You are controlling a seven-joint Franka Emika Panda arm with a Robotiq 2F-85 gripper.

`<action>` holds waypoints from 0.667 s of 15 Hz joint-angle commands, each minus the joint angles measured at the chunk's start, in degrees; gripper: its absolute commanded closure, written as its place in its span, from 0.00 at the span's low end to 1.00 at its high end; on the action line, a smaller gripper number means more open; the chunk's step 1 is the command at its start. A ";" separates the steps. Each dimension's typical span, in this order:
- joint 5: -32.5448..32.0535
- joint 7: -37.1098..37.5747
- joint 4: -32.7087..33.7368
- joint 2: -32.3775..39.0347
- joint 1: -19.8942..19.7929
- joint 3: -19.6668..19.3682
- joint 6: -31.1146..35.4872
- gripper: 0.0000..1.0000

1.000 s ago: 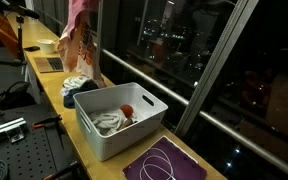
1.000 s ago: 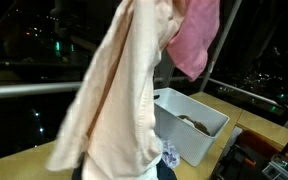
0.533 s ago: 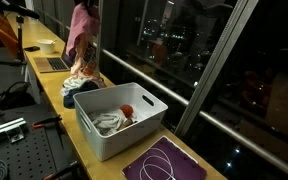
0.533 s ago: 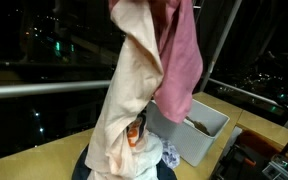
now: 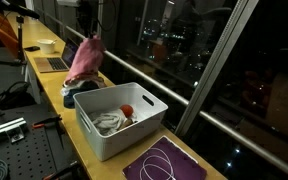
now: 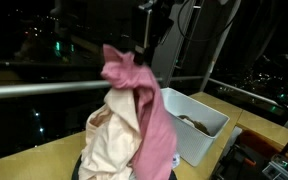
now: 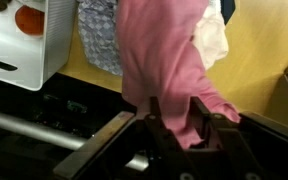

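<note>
In an exterior view: pink cloth (image 5: 86, 62) hangs below gripper (image 5: 88, 18), just beside white bin (image 5: 109, 142). In an exterior view: pink cloth (image 6: 152, 130) drapes over cream garment (image 6: 106, 148). Wrist view: cloth lies between part-spread jaws (pinched or loose, cannot tell).

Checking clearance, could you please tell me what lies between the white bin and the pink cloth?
A blue-patterned cloth lies there, shown in the wrist view.

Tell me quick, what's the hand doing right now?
Hand: pink cloth sits between the jaws; gripped or loose cannot be told.
</note>
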 commanded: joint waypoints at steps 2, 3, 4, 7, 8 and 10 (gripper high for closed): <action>3.09 -0.68 -3.43 -2.03 -0.54 -2.40 2.59 0.25; 3.18 -0.80 -4.29 -2.65 -0.97 -2.95 2.87 0.17; 3.12 -1.02 -5.23 -3.27 -1.49 -3.55 3.18 0.10; 2.86 -1.95 -10.27 -6.23 -4.32 -5.62 5.51 0.00; 3.00 -2.36 -12.04 -7.25 -5.41 -6.27 6.53 0.00; 3.10 -3.17 -16.78 -9.58 -7.83 -7.64 9.67 0.00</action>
